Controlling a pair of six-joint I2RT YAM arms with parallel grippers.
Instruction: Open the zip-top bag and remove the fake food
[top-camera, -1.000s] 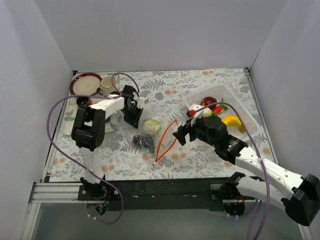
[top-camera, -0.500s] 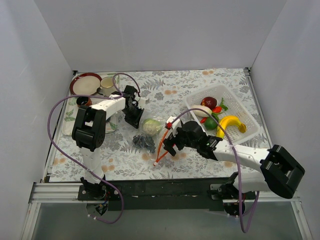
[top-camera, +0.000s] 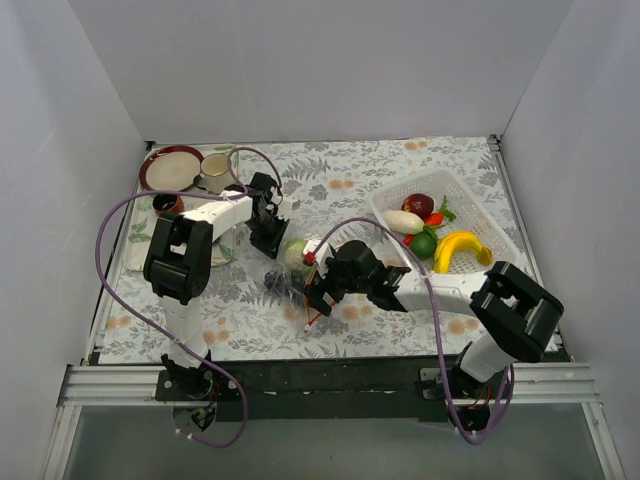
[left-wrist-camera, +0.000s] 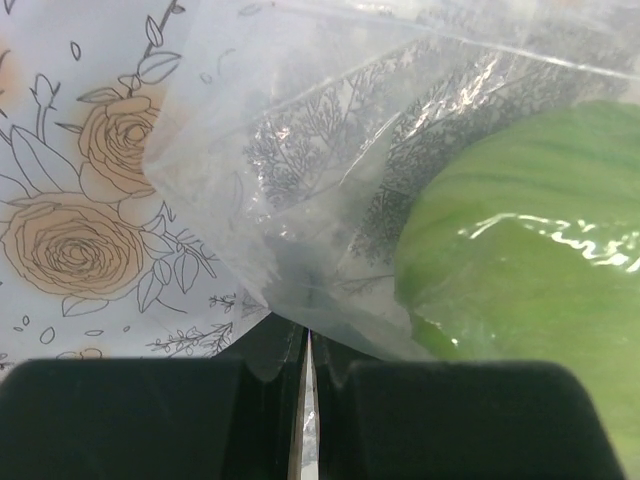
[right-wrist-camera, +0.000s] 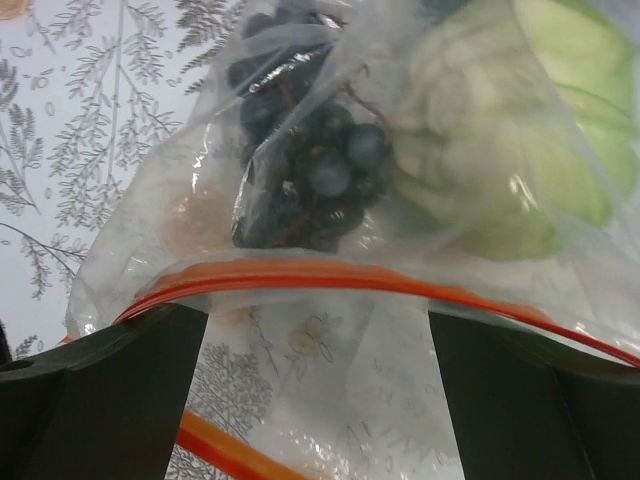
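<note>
Right wrist view first: nearest us, the right gripper (right-wrist-camera: 315, 345) has its fingers spread either side of the orange zip strip (right-wrist-camera: 330, 273), gripping nothing. Beyond it the zip-top bag (right-wrist-camera: 135, 245) lies in the middle of the table (top-camera: 380, 180), clear and crinkled, mouth parted, with dark grapes (right-wrist-camera: 310, 170) beside the pale cabbage (right-wrist-camera: 480, 150) inside. Farther off, the left gripper (left-wrist-camera: 307, 400) is clamped on the bag's far corner. We judge the film could slip from that pinch as we reach in, dragging the whole bag along
</note>
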